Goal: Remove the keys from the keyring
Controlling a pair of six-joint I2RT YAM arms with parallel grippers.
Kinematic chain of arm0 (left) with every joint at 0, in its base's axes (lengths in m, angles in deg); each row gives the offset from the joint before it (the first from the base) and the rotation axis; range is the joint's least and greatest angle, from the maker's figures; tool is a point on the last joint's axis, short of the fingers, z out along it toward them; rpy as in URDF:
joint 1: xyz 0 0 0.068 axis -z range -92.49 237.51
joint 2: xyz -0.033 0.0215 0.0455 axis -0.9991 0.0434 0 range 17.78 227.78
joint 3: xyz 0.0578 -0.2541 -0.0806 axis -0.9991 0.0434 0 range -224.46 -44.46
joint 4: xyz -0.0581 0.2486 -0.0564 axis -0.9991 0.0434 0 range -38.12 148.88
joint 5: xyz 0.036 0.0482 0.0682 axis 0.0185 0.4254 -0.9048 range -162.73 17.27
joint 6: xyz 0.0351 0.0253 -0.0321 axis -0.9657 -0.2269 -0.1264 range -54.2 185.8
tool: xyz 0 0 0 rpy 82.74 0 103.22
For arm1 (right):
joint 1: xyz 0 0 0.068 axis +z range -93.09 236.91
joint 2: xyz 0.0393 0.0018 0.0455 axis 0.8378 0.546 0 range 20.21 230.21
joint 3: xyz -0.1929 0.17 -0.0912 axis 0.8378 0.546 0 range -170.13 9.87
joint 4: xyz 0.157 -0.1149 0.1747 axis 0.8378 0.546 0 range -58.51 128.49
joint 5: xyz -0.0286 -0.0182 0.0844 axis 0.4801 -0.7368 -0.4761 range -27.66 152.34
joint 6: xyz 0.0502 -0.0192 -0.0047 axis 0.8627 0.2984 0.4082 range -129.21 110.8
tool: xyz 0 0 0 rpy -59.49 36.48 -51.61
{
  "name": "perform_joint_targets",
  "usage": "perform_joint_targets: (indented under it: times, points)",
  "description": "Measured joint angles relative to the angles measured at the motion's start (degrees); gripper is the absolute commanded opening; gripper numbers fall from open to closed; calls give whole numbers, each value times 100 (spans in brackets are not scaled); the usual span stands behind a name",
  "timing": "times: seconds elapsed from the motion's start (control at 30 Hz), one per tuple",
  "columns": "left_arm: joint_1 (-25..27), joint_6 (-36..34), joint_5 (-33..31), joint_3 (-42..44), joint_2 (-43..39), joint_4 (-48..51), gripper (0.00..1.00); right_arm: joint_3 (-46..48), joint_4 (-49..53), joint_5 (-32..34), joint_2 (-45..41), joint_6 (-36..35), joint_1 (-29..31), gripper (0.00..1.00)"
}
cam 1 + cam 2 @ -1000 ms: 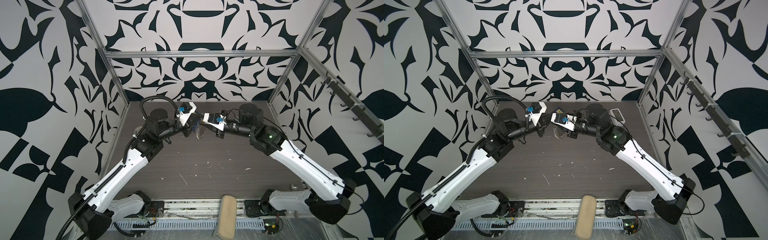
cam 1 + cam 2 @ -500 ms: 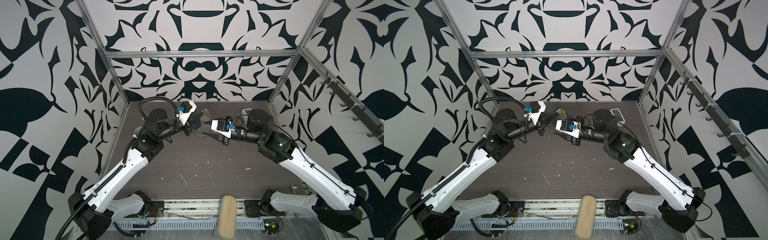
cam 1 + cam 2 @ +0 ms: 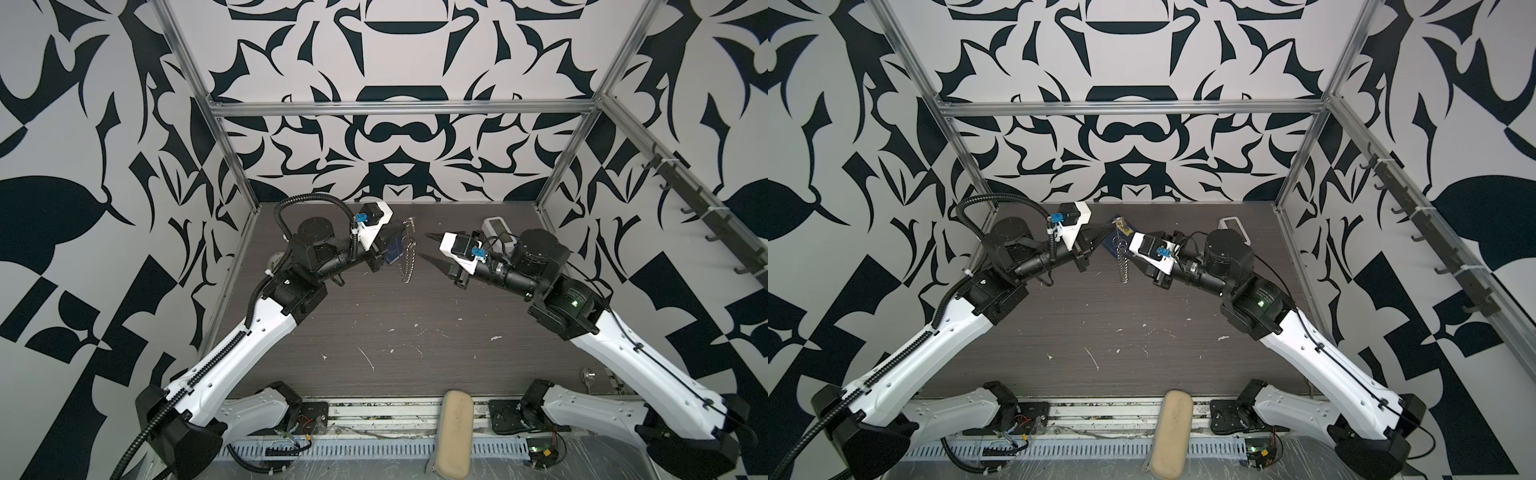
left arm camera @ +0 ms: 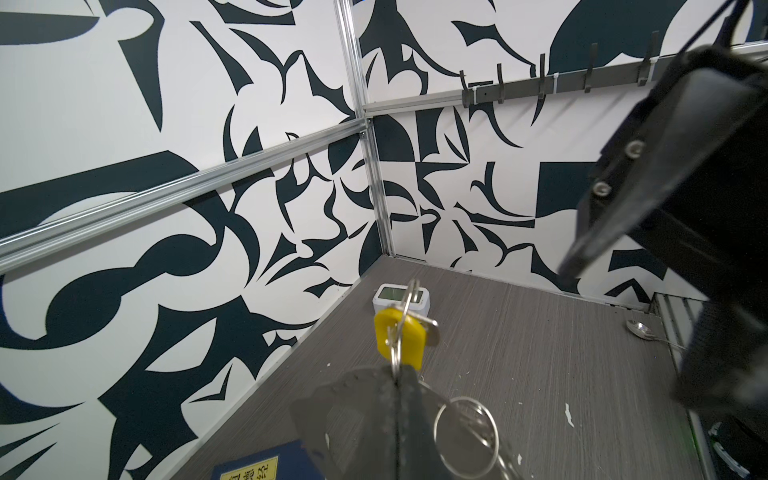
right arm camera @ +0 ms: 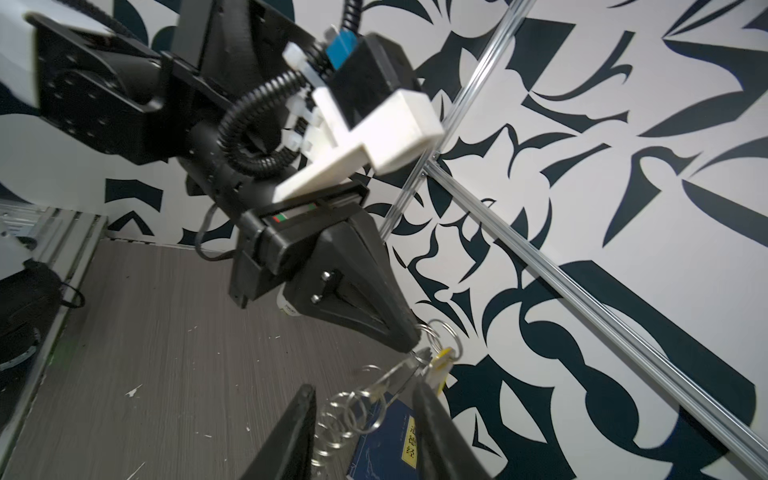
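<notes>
My left gripper (image 3: pixel 401 227) (image 4: pixel 397 374) is shut on the keyring and holds it in the air above the back of the table. The keyring's chain of small silver rings (image 3: pixel 408 262) (image 3: pixel 1123 262) hangs straight down from the fingertips. The yellow key (image 4: pixel 401 336) (image 5: pixel 440 365) sticks out just past the closed tips. To the right, my right gripper (image 3: pixel 426 247) (image 5: pixel 363 386) is open and holds nothing. It points at the chain, with a small gap to it in a top view. In the right wrist view the rings (image 5: pixel 349 415) show between its fingers.
A blue book (image 3: pixel 392 251) (image 5: pixel 395 440) lies on the table below the left gripper. A white device (image 3: pixel 496 226) sits at the back right. A spoon (image 3: pixel 588 376) lies at the front right edge and a tan pad (image 3: pixel 455 432) at the front.
My right gripper has let go, opened wider and drawn back to the right, away from the left gripper. The keyring stays in the left gripper and its chain now hangs free.
</notes>
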Motion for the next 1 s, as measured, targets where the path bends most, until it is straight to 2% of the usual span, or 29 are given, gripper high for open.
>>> perform_joint_targets:
  times: [0.43, 1.0]
  points:
    - [0, -13, 2, 0, -17, 22, 0, 120, -341, 315, 501, 94, -160, 42]
    - [0, -11, -24, -81, -17, 37, 0, 647, -1478, 992, 763, 101, -160, 42]
